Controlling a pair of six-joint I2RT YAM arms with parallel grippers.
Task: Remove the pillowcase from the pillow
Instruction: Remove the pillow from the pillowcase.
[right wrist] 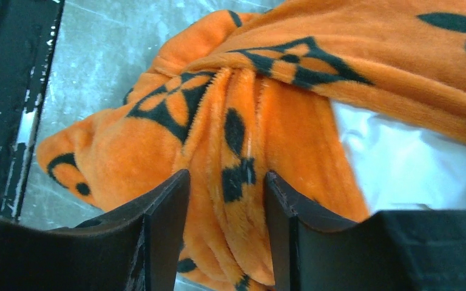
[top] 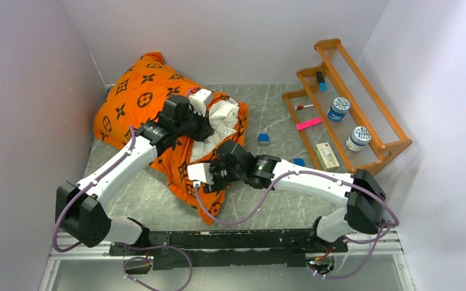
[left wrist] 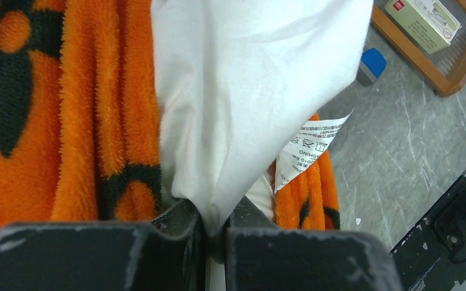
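The orange pillowcase (top: pixel 139 91) with dark brown motifs lies bunched at the back left of the table. The white pillow (top: pixel 223 115) pokes out of its open right end. My left gripper (top: pixel 209 125) is shut on a fold of the white pillow (left wrist: pixel 249 73), with the pillowcase (left wrist: pixel 67 121) beside it in the left wrist view. My right gripper (top: pixel 203 176) is at the near edge of the pillowcase. In the right wrist view its jaws stand on either side of a gathered bunch of orange pillowcase (right wrist: pixel 291 121) that fills the gap. White pillow (right wrist: pixel 412 163) shows to the right.
A wooden rack (top: pixel 376 130) stands at the right with two round tubs, a small box and markers on it. Two small blue objects (top: pixel 264 139) (top: pixel 298 162) lie on the grey table between pillow and rack. A white care label (left wrist: pixel 306 148) hangs by the pillow. Walls close in left and back.
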